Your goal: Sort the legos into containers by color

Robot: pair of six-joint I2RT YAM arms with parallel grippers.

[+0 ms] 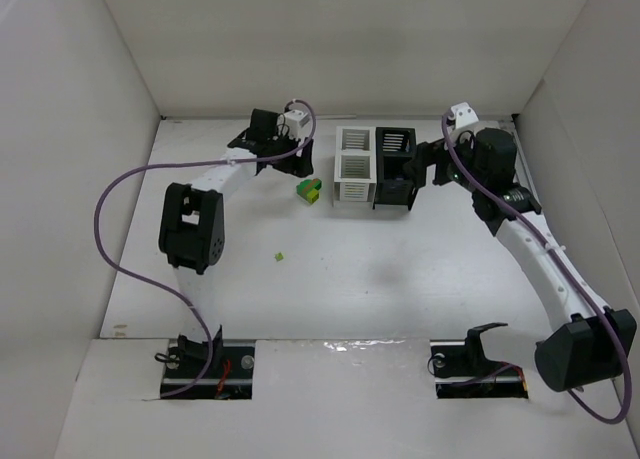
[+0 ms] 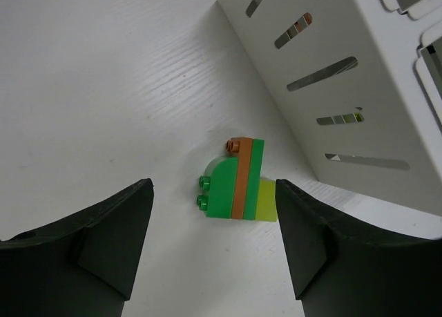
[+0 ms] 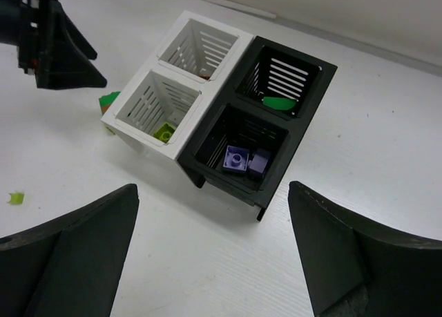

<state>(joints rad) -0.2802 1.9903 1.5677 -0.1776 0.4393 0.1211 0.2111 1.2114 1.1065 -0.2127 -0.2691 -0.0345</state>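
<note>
Where the arms are bolted: near edge of the table point(image 1: 400, 309), with the left base point(image 1: 190, 357) and right base point(image 1: 478, 364) well apart.
Open floor: broad bare table from the bases to the bins. Only a loose yellow-green brick point(image 1: 280, 256) lies there, left of centre.
Left margin: the left arm's elbow point(image 1: 190, 224) and its purple cable point(image 1: 105, 209) bulge toward the left wall point(image 1: 60, 179).
Right margin: the right arm runs up close beside the right wall point(image 1: 600, 109), with little room outside it.
Left gripper point(image 2: 214, 184): jaws apart, low over the table, the fingers still above and short of the brick stack, neither touching it.
Brick stack point(image 2: 238, 179): lying on its side on the table in green, orange-brown, green and yellow-green layers, just beside the slatted wall of a white bin. That wall leaves little room for a finger on that side.
Containers point(image 1: 375, 166): four bins in one square block at the far middle, the white pair toward the left arm and the black pair toward the right.
Right gripper point(image 3: 212, 187): jaws wide apart with nothing between them, held above the table off the black side of the block.
Bin contents: a yellow-green piece point(image 3: 164, 131) in the nearer white bin, two lavender bricks point(image 3: 236, 158) in the nearer black bin, a green piece point(image 3: 280, 103) in the farther black bin. What the farther white bin holds cannot be told.
Far edge: a strip of bare table lies between the block and the back wall point(image 1: 330, 39).
</note>
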